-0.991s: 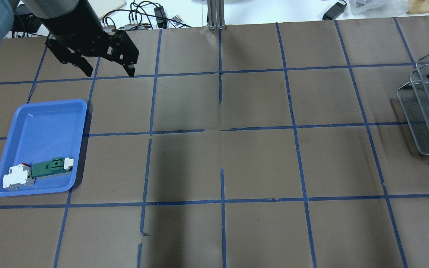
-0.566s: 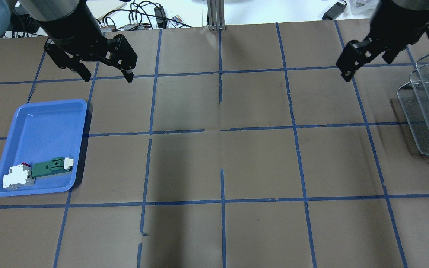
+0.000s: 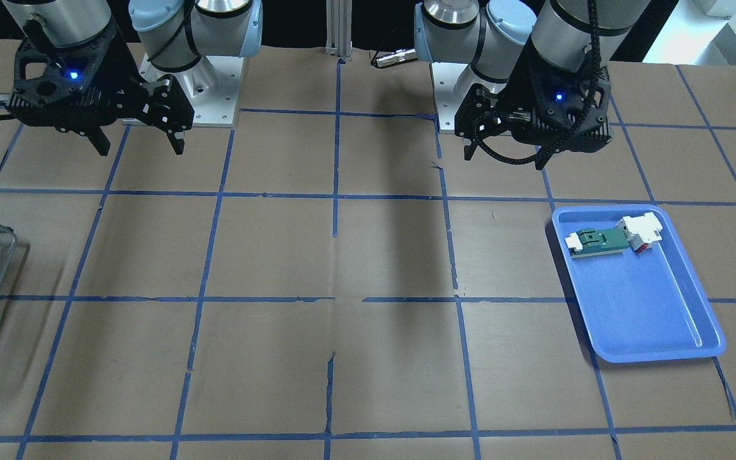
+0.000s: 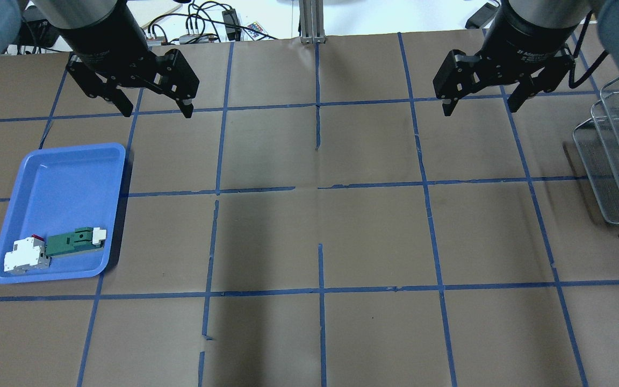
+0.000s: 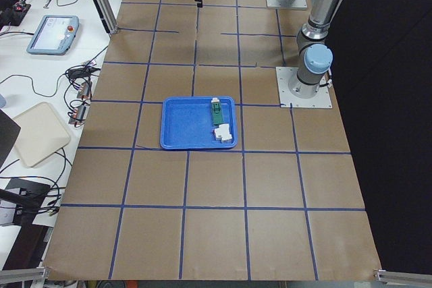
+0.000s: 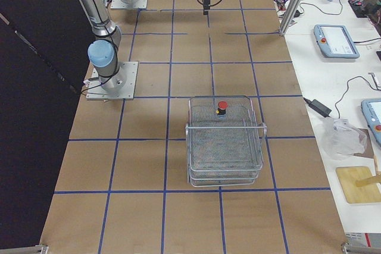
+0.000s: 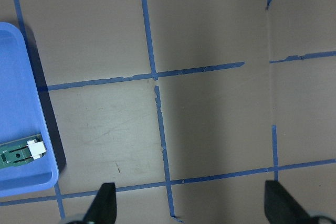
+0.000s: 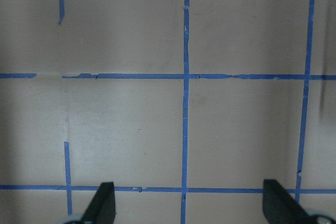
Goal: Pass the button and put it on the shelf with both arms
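Observation:
The button [image 6: 221, 106] with its red cap stands on the top tier of the wire shelf [image 6: 226, 146], near that tier's far rim in the exterior right view. The shelf also shows at the right edge of the overhead view [image 4: 613, 172]; the button is out of view there. My left gripper [image 4: 156, 112] is open and empty, above the table beyond the blue tray. My right gripper [image 4: 480, 108] is open and empty, above the table to the left of the shelf. Both wrist views show spread fingertips [image 7: 104, 205] [image 8: 104, 205] over bare table, with part of the blue tray at the left edge of the left one.
A blue tray [image 4: 62, 172] lies at the left and holds a green-and-white flat part [image 4: 73, 243] and a white-and-red block [image 4: 24, 255]. A metal post [image 4: 312, 21] stands at the far edge, with cables behind it. Blue tape lines grid the brown table.
My right gripper has moved left, away from the shelf, and turned so both open fingers show. My left gripper has barely moved. The tray and its parts are unchanged.

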You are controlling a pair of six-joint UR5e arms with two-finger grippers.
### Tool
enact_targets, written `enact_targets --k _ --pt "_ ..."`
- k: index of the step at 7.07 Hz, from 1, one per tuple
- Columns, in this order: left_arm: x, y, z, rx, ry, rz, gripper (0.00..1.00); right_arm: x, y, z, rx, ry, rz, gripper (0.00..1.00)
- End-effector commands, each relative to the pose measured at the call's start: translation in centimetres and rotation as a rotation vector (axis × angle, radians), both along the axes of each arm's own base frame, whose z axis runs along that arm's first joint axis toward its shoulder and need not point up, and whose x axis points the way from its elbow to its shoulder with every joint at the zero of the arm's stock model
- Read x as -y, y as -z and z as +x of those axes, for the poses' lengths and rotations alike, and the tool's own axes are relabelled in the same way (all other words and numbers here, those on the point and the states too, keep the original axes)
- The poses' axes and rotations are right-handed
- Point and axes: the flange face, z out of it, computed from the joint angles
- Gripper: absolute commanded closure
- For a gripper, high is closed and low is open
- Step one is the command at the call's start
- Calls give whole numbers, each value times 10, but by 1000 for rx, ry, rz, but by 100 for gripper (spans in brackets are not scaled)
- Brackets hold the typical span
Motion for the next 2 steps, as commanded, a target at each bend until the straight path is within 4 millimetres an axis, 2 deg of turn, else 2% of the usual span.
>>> enact_targets --k 1,2 --pt "-2 3 1 4 1 6 0 0 5 -1 -2 24 6 0" --pt "-3 6 1 6 -6 14 0 1 5 -1 -4 24 2 0"
